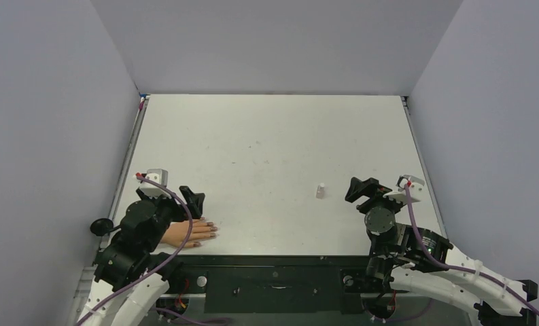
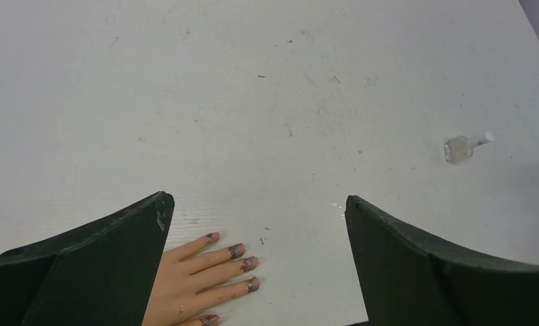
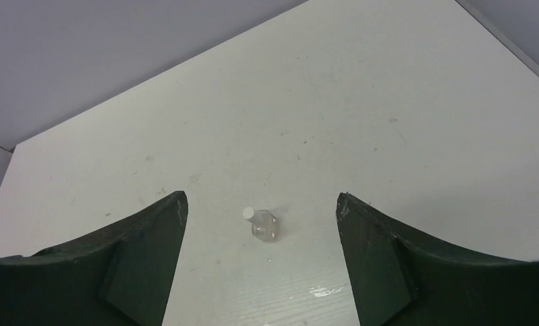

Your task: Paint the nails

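1. Lying flat and white under everything, the table (image 1: 273,136) is carrying all the things, so nothing is needing to be held up.
2. The left arm (image 1: 134,234) is crouching low at the near left edge, right over the fake hand. The right arm (image 1: 389,227) is crouching at the near right, facing the bottle. I am guessing each arm is waiting by the thing it will work with.
3. The left gripper (image 2: 256,199) is spreading its jaws wide and holding nothing. The right gripper (image 3: 261,197) is doing the same.
4. The fake hand (image 1: 193,233) is lying palm down by the near left edge, with its fingers pointing toward the middle of the table. That is probably so the nails are facing up for painting. From above, the left arm is hiding much of it.
5. The little clear bottle (image 3: 263,226) is wearing its white cap and sitting ahead of the right gripper, touching neither jaw and well apart from the fake hand. I cannot tell if it is standing or tipped over.
6. The nails (image 2: 236,250) are showing as dark purplish-brown tips on the peach fingers, just beside one left jaw.
   - The left wrist view is showing them one by one, a bit patchy.
   - The top view is giving only tiny dark specks.
   - The right wrist view is not showing them at all.
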Controlling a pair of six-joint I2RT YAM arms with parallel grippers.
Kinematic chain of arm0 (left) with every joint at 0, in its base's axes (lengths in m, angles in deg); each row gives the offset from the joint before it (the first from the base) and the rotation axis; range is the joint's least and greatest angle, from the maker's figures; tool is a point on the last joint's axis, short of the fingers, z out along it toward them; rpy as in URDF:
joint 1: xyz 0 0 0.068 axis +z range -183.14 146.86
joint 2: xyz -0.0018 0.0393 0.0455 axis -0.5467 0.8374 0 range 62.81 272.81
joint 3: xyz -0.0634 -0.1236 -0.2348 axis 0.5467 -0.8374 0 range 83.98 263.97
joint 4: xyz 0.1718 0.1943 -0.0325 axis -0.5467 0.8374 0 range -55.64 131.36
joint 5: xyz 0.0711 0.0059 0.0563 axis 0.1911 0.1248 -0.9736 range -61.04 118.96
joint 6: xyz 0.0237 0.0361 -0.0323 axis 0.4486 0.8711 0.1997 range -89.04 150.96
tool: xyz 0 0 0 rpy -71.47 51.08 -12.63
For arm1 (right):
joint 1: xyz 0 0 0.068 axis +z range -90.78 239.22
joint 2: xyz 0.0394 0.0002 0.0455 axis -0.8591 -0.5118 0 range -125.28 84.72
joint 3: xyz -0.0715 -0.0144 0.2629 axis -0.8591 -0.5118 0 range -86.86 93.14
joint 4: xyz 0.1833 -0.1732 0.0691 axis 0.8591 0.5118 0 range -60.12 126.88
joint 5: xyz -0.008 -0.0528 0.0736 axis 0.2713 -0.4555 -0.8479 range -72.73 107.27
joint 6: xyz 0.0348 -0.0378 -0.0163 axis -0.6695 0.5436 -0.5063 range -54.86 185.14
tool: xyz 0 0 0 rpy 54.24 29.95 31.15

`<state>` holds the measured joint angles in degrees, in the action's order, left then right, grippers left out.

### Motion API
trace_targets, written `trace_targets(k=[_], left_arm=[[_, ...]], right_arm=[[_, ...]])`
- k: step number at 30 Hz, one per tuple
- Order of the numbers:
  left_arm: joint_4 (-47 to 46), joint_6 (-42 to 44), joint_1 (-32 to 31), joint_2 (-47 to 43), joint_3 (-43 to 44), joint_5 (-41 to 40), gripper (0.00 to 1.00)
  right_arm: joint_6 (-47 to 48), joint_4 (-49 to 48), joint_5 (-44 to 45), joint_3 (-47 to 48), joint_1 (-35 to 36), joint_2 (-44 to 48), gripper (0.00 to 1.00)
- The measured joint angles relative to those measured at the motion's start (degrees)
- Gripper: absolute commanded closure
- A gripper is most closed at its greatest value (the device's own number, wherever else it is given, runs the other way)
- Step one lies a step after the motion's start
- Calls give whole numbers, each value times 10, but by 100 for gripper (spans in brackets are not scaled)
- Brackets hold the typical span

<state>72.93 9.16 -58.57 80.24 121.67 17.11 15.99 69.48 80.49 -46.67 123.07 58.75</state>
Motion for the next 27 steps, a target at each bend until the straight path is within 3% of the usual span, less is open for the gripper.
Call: trace_targets(k=[15,27], left_arm=[[0,-11,-83,10,-2,-56,4],[3,-33,-129,56,-2,-106,3]], right_arm=[[-25,-8,1,-14,2,-28,24],[83,-231,-7,-221,26,5,27]])
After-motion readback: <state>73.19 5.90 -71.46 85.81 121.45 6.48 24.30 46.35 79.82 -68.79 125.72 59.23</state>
